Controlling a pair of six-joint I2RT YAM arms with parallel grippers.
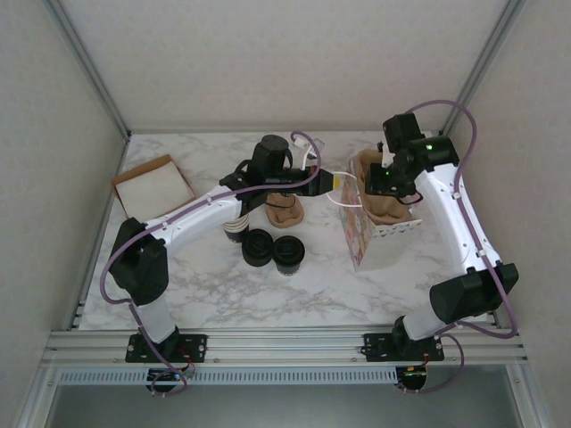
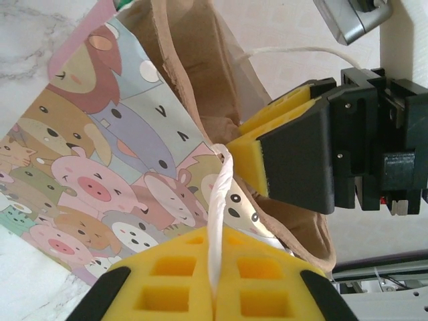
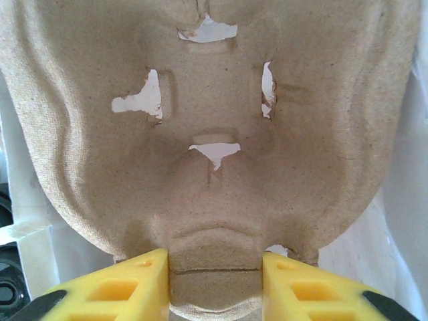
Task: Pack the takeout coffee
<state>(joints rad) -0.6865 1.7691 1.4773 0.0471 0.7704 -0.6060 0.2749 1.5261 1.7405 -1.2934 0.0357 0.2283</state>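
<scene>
Left wrist view: the left pincer (image 2: pixel 214 284) is shut tight on the white handle (image 2: pixel 222 200) of the animal paper bag (image 2: pixel 100 187). The right pincer (image 3: pixel 214 281) pinches the brown cup tray (image 3: pixel 214 147) by its edge, inside the bag's open top. The coffee cup (image 1: pixel 288 253) waits on the surface (image 1: pixel 223 294), left of the bag. The tray could catch the bag's rim and tip it. A hard pull could rip the thin handle.
</scene>
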